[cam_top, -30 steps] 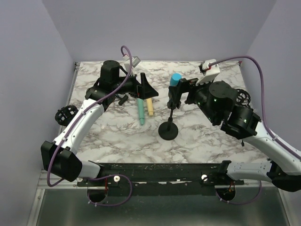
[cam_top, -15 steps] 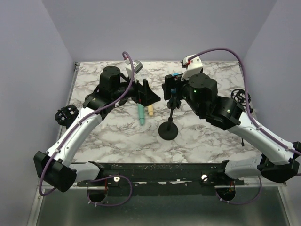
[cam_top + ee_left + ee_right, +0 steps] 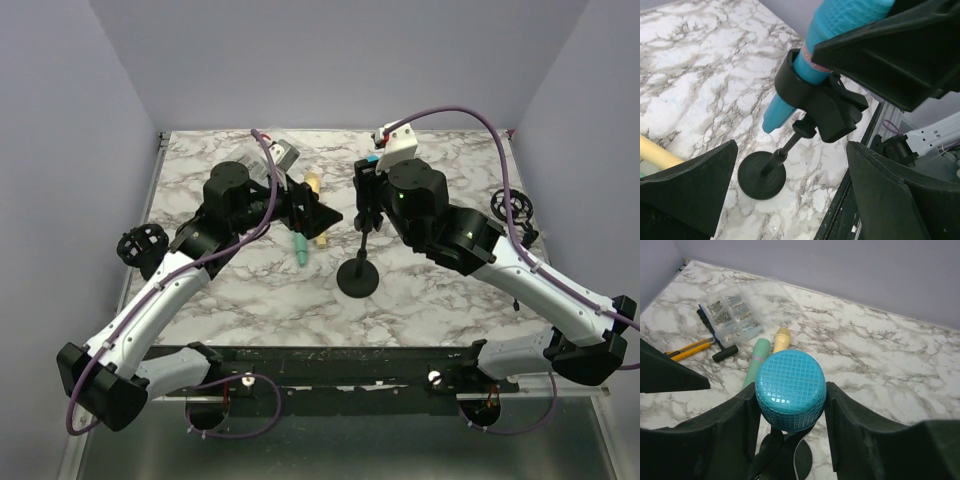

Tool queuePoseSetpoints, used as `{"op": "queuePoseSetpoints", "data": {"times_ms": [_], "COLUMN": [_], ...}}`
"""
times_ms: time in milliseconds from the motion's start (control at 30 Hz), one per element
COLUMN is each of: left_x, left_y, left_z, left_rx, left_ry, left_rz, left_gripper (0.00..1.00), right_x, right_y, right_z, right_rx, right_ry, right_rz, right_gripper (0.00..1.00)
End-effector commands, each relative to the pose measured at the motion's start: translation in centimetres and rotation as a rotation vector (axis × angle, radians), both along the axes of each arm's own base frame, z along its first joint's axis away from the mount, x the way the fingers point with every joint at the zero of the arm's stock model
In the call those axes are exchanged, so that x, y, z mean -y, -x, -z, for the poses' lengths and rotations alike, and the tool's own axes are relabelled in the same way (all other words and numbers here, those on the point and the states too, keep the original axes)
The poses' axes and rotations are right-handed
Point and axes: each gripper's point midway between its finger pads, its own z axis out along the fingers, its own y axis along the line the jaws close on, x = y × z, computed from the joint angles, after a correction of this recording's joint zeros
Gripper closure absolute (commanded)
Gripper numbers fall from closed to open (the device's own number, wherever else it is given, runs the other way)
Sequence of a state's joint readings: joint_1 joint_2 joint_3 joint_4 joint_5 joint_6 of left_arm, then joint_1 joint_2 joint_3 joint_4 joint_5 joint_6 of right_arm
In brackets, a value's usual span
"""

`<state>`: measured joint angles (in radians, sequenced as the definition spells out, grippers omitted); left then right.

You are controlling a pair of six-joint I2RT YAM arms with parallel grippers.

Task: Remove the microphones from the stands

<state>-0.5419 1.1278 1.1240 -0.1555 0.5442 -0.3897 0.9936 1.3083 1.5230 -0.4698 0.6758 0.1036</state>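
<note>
A blue microphone (image 3: 790, 387) with a mesh head sits tilted in the clip (image 3: 815, 102) of a black stand, whose round base (image 3: 358, 278) rests on the marble table. My right gripper (image 3: 790, 397) reaches in from the right. Its two black fingers (image 3: 737, 427) press both sides of the microphone's head, so it is shut on it. In the top view only a sliver of the blue microphone (image 3: 372, 158) shows behind that gripper (image 3: 367, 188). My left gripper (image 3: 791, 150) is open just left of the stand, and the stand's pole (image 3: 785, 150) shows between its wide-apart fingers.
A green microphone (image 3: 756, 367) and a yellow one (image 3: 782, 340) lie on the table left of the stand. Farther left are a clear box of screws (image 3: 732, 315), a black T-handle tool (image 3: 715, 340) and an orange cutter (image 3: 687, 350). Purple walls close in the table.
My right arm swung left over the stand and its jaws closed in onto the microphone's head. My left arm turned and rose a little beside the stand, still open.
</note>
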Motion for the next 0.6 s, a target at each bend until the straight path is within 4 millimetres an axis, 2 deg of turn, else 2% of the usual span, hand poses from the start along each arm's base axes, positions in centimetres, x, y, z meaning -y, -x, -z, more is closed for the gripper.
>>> {"op": "queuePoseSetpoints", "data": {"times_ms": [0,133,200,300,333,400,567], "left_x": [-0.4,0.1,0.1,0.1,0.1,0.6,2.4], "left_y": [0.9,1.9,1.3,0.6,0.2,0.1,-0.8], "left_z": [-2.7,-2.4,-2.0,-1.7,-2.3,-2.9,-2.8], "left_rx": [0.102,0.116,0.128,0.142,0.159,0.191,0.232], "left_ry": [0.07,0.088,0.079,0.056,0.074,0.08,0.034], "left_rz": [-0.049,-0.107,-0.205,-0.354,-0.406,-0.457,-0.543], "left_gripper": [0.06,0.04,0.01,0.01,0.01,0.01,0.01], "right_x": [-0.7,-1.1,-1.0,-0.6,-0.5,-0.4,-0.8], "right_y": [-0.4,-0.3,-0.5,-0.6,-0.7,-0.6,-0.5], "right_z": [0.6,0.8,1.0,1.2,1.3,1.3,1.2], "right_rx": [0.008,0.002,0.001,-0.003,-0.007,-0.012,-0.016], "right_ry": [0.01,0.012,0.021,0.033,0.033,0.024,0.01], "right_rz": [-0.021,-0.04,-0.028,-0.001,0.007,0.013,-0.001], "right_gripper": [0.52,0.77,0.86,0.91,0.92,0.93,0.96]}}
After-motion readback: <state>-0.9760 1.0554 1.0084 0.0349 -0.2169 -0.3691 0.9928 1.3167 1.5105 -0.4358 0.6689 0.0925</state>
